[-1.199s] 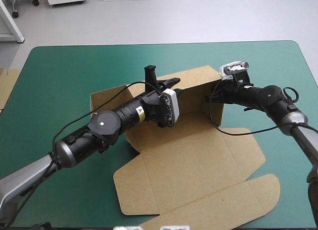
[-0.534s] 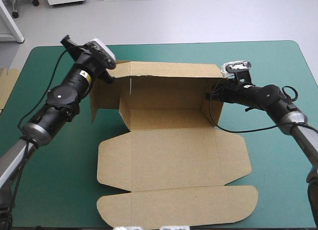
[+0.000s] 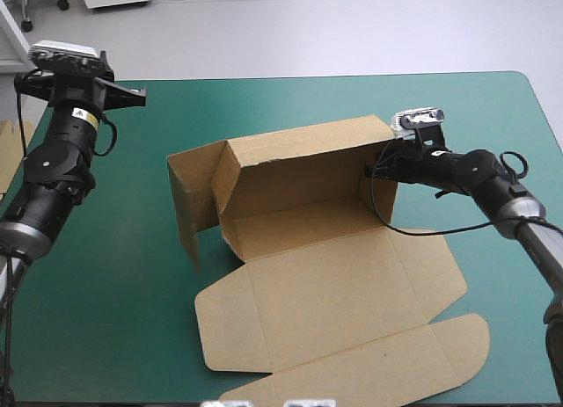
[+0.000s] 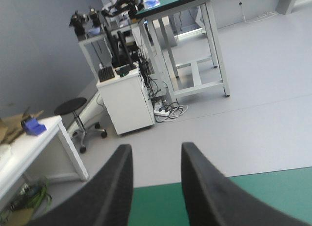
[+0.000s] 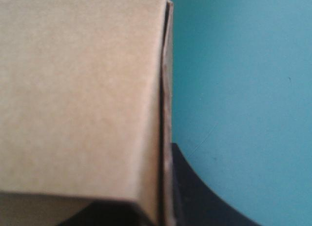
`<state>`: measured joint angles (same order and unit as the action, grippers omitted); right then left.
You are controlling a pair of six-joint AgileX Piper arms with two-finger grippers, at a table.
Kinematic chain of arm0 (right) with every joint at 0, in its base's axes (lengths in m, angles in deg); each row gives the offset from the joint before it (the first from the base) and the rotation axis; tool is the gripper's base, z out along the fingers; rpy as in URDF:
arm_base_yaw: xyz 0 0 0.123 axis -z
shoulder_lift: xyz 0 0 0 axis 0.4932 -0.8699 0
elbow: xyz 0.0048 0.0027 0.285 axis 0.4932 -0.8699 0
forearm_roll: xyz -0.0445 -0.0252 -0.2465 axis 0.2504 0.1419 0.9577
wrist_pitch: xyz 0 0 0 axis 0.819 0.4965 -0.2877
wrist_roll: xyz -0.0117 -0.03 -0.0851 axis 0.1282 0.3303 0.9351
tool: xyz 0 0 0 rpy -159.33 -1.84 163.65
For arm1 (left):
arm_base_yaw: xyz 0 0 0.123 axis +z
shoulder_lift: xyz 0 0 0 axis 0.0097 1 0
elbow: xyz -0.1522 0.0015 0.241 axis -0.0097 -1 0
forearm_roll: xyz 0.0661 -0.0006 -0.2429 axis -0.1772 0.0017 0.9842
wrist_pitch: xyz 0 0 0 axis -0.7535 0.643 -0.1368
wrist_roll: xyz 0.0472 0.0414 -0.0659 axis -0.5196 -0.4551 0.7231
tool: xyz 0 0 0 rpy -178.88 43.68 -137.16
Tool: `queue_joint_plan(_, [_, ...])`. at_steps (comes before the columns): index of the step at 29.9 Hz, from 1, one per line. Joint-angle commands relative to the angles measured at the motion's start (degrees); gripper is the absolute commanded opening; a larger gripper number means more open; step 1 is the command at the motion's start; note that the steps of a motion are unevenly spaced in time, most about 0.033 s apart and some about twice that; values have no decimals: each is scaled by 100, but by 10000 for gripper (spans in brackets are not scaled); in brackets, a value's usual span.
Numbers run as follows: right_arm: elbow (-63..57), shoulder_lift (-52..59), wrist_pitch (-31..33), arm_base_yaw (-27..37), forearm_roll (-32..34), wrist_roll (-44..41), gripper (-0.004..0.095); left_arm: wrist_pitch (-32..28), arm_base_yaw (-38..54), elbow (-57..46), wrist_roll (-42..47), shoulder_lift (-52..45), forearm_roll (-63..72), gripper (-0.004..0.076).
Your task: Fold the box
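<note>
Left end effector point(image 4: 156, 146) has retreated upper left, fingers apart; right end effector point(image 3: 376, 171) clamps the brown box's point(image 3: 299, 222) wall.

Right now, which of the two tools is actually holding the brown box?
The right tool, shut on the raised right-hand wall of the box. The left tool is open, raised clear near the far left corner of the table, holding nothing.

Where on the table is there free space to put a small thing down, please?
Free: the teal-green cover between the box and the far edge, and the near left corner beside the flat lid. Crowded: the middle and near right, where the box lies and the right arm reaches in.
</note>
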<state>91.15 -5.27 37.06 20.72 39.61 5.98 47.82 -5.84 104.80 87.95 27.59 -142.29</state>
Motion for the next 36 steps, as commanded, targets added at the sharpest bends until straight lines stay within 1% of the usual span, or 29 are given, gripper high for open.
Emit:
queue_joint_plan(1, [142, 230, 22, 20, -123, -156, -17, -186, 346, 204, 176, -209, 561, 244])
queue_joint_plan(8, [142, 230, 67, 20, 35, -453, -17, -230, 1000, 194, 163, -176, 907, 239])
queue_joint_plan(12, [142, 230, 95, 20, 365, -685, -17, -230, 1422, -8, 142, -165, 1026, 212])
queue_joint_plan(15, [142, 230, 118, 20, 491, -757, -17, -178, 1643, -227, -206, -145, 894, 190])
queue_joint_plan(18, [142, 230, 194, 20, 501, -845, -17, 197, 1682, -435, -920, -105, 775, 176])
queue_joint_plan(20, [142, 230, 254, 20, 621, -1007, -17, 557, 1682, -591, -1438, -63, 775, 176])
queue_joint_plan(22, [142, 230, 348, 20, 850, -1248, -17, 827, 1682, -743, -1629, -38, 775, 176])
queue_joint_plan(24, [195, 230, 515, 20, 1220, -1551, -17, 1097, 1682, -912, -1668, -9, 775, 176])
queue_joint_plan(28, [415, 230, 878, 31, 1814, -2010, -17, 1357, 1682, -1185, -1871, 55, 1072, 174])
queue_joint_plan(31, [719, 230, 1230, 31, 2126, -2254, -17, 1611, 1665, -1215, -2627, 109, 1825, 159])
queue_joint_plan(34, [1063, 230, 1625, 31, 2335, -2413, -17, 1590, 1665, -1215, -3179, 109, 2221, 140])
queue_joint_plan(36, [1329, 230, 1901, 31, 2564, -2584, -17, 1555, 1665, -1215, -3253, 109, 2266, 130])
